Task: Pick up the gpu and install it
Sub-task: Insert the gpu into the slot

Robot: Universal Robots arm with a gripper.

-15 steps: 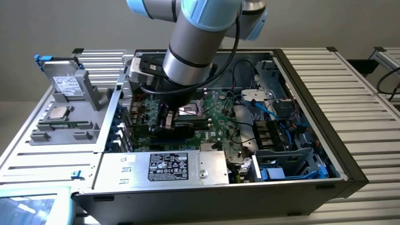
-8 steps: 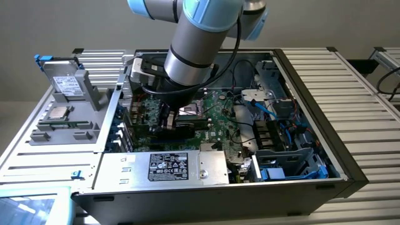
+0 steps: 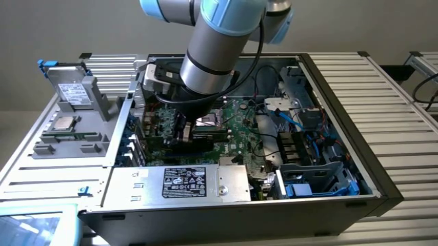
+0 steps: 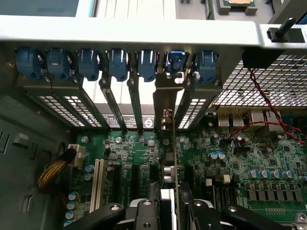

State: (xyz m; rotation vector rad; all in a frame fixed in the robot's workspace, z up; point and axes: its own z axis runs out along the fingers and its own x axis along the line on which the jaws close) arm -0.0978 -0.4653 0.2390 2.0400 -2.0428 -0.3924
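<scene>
Green-boarded, one gpu (image 4: 166,158) stands edge-on, clamped in the pincer (image 4: 168,208), below seven blue clips (image 4: 118,62).

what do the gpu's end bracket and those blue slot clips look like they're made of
The gpu end bracket: seemingly bare metal, a thin grey strip with a dull sheen. The blue slot clips: likely moulded plastic, judging by their uniform colour, rounded edges and soft gloss.
</scene>
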